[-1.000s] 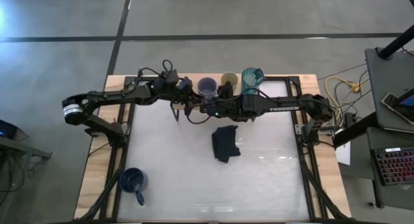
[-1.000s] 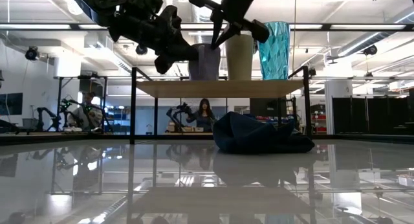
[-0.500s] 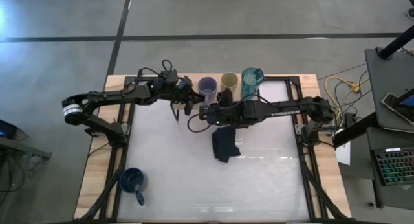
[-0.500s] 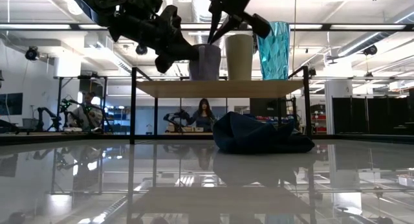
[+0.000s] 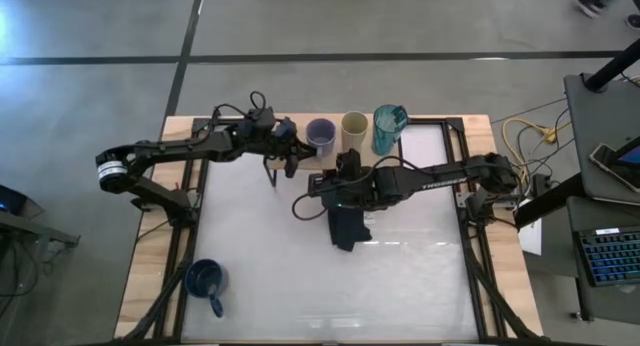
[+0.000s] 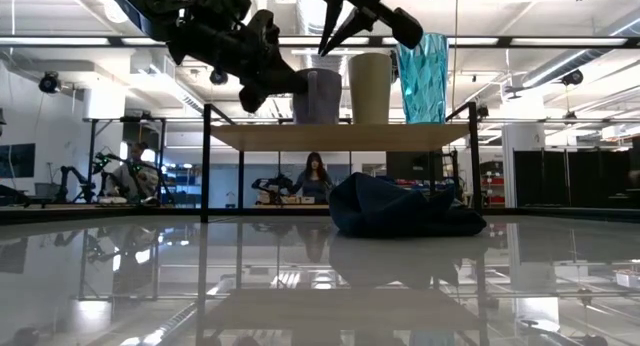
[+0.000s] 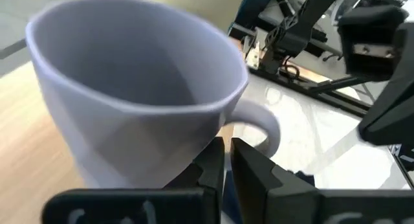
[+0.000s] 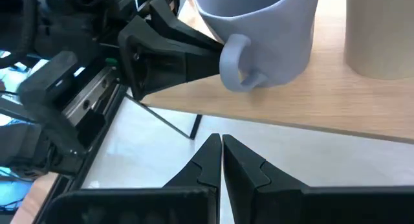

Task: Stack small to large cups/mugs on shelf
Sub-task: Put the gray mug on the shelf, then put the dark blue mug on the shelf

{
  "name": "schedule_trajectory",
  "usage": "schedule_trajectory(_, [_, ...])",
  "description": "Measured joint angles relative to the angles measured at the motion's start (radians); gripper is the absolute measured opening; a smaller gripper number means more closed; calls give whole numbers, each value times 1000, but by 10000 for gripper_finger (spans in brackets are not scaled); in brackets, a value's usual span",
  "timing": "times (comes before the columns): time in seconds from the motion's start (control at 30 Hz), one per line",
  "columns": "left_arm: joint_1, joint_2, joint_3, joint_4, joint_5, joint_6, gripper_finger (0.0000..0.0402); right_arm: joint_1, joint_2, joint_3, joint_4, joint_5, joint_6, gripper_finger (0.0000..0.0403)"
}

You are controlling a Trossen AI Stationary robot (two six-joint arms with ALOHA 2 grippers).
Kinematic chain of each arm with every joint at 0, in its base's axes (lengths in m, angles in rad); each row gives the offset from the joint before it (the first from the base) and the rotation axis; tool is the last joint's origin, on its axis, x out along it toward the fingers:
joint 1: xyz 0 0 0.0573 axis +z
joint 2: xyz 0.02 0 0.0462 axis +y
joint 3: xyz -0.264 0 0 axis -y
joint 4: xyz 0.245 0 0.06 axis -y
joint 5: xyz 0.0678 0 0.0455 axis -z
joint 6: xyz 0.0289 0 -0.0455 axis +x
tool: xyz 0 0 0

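Left gripper (image 5: 291, 148), fingers closed and empty, sits just beside the grey-lavender mug (image 5: 320, 134). Any nudge could push it into the beige cup (image 5: 354, 124).

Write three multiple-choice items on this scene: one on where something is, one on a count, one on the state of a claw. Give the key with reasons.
1. Where is the dark blue mug?
A. On the shelf
B. On the tabletop near the front left corner
C. On the dark cloth

2. How many vessels stand on the shelf?
A. Two
B. Three
C. Four

3. What is the state of the right claw?
A. Shut and empty
B. Shut on the beige cup
C. Wide open

Key:
1 B: the high view shows it alone on the table, far from the shelf.
2 B: the grey-lavender mug, the beige cup and the teal mug stand in a row there.
3 A: in the right wrist view its fingers meet with nothing between them.
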Motion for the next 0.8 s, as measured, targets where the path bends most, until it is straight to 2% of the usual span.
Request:
schedule_trajectory(0.17, [0,-39,-1,-113,5,-51,15,20,0,0,0,-29,0,9])
schedule_trajectory(0.27, [0,-86,-2,-174,68,-78,15,34,0,0,0,-55,-8,12])
schedule_trajectory(0.47, [-2,-265,-1,-319,99,-99,16,69,0,0,4,-59,-26,55])
schedule_trajectory(0.57, [-3,-359,-1,-481,77,-104,25,86,0,0,5,-67,-26,89])
schedule_trajectory(0.8, [-16,-575,0,-1018,5,-136,32,121,0,0,3,-91,-74,153])
